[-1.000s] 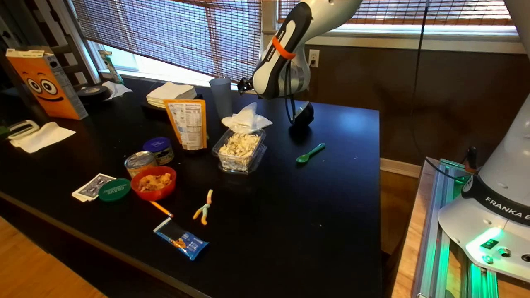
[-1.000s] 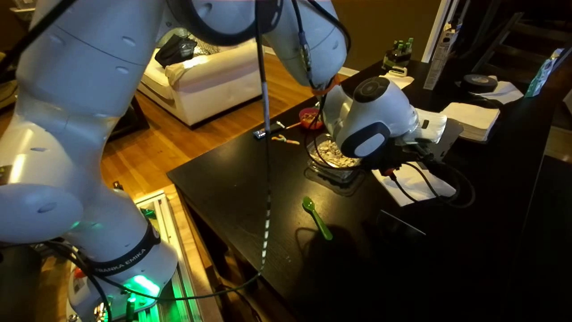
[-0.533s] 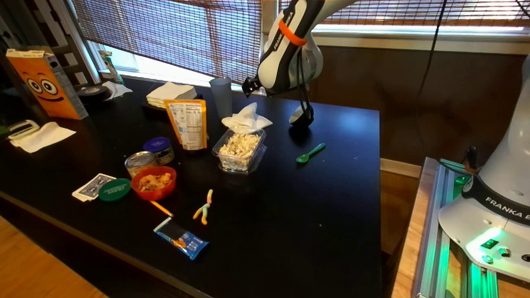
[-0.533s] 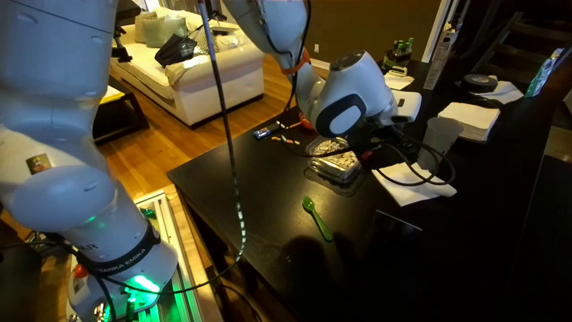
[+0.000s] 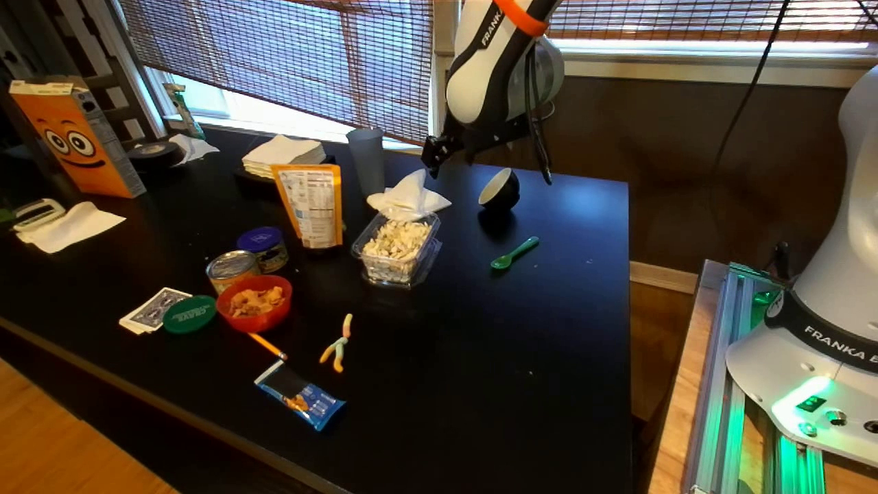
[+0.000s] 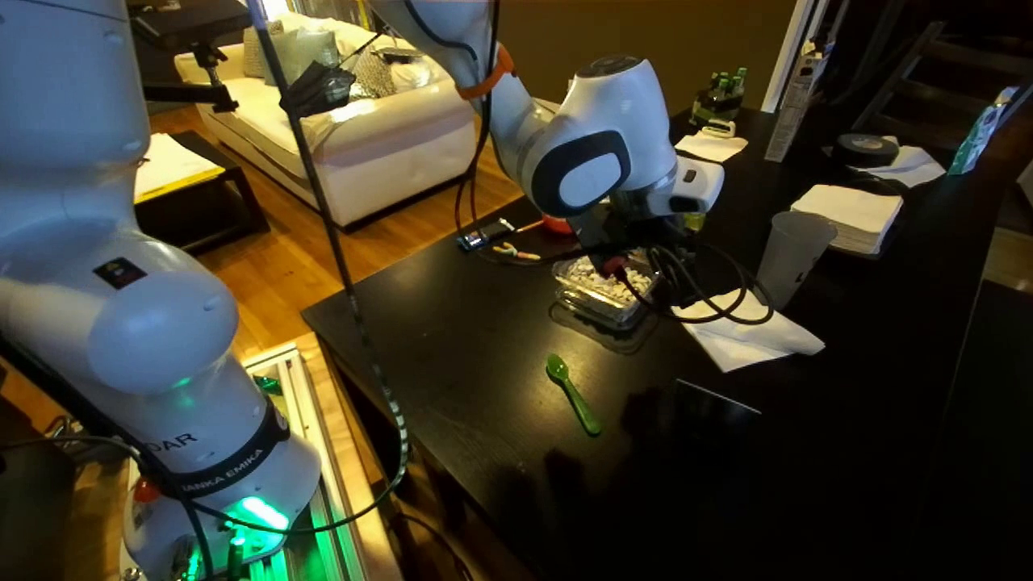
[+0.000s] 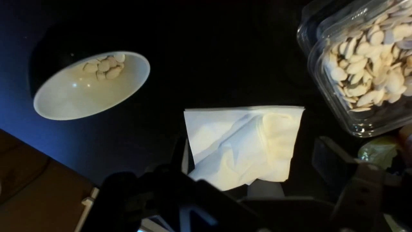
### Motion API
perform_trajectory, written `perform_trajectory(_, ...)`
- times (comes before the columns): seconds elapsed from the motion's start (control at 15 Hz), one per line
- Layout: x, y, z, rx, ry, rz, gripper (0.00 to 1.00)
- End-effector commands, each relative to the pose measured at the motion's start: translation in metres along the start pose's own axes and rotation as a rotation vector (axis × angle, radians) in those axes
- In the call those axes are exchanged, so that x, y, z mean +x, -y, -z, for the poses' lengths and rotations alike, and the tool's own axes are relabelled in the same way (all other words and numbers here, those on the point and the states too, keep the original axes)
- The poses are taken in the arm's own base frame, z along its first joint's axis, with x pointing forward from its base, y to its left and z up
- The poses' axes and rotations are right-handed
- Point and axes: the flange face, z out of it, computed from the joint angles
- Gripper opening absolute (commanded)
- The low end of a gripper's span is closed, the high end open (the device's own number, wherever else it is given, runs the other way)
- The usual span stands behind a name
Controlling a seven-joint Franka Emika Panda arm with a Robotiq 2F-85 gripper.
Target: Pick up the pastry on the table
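Pastry: cannot be made out in any view; place cannot be told. Claw [image 7: 253,154]: jaws wide apart, above the napkin [image 7: 241,145], which shows between them in the wrist view. Napkin: white, creased, lying on the black table [image 5: 473,391], just beside a clear box [image 7: 370,125] of pale pieces [image 7: 363,69] and near a bowl [image 7: 80,96], dark outside, pale inside, tilted. Spoon [image 6: 575,396]: green, near the box.

The arm [image 6: 601,137] hangs over the black table [image 6: 452,355]. A blue packet [image 6: 487,235] lies by the edge facing the sofa [image 6: 387,161], a green spoon [image 6: 576,398] nearer the edge by the robot's base [image 6: 292,472].
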Motion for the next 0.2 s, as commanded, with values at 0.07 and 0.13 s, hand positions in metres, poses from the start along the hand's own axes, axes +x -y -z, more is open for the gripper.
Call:
perform_trajectory(0.07, -0.0037, 0.0001, 0.0051, 0.006, 0.015, 0.002, 1.00)
perform_trajectory(0.13, -0.0048, 0.0002, 0.0064, 0.009, 0.017, 0.002, 1.00)
